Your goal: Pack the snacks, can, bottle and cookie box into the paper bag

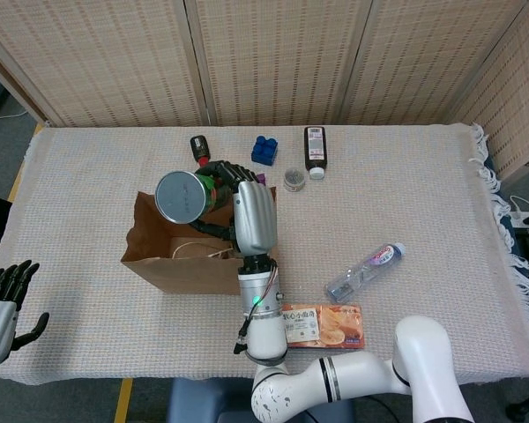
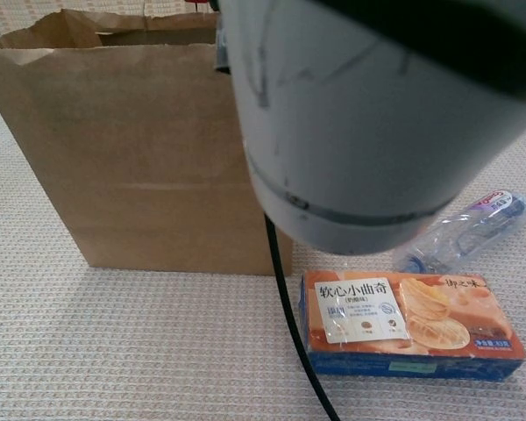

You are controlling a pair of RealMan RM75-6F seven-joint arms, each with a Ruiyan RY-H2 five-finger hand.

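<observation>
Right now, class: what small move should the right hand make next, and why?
Probably lower the can into the bag and let go. The right hand holds the can over the bag's open mouth, tipped on its side, so it is likely lined up.

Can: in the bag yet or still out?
Out. The right hand holds the can on its side above the open paper bag, its round end facing the head camera, not yet lowered inside.

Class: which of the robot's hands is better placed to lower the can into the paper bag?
Right hand: it grips the can above the open paper bag. The left hand is over the table's edge.
</observation>
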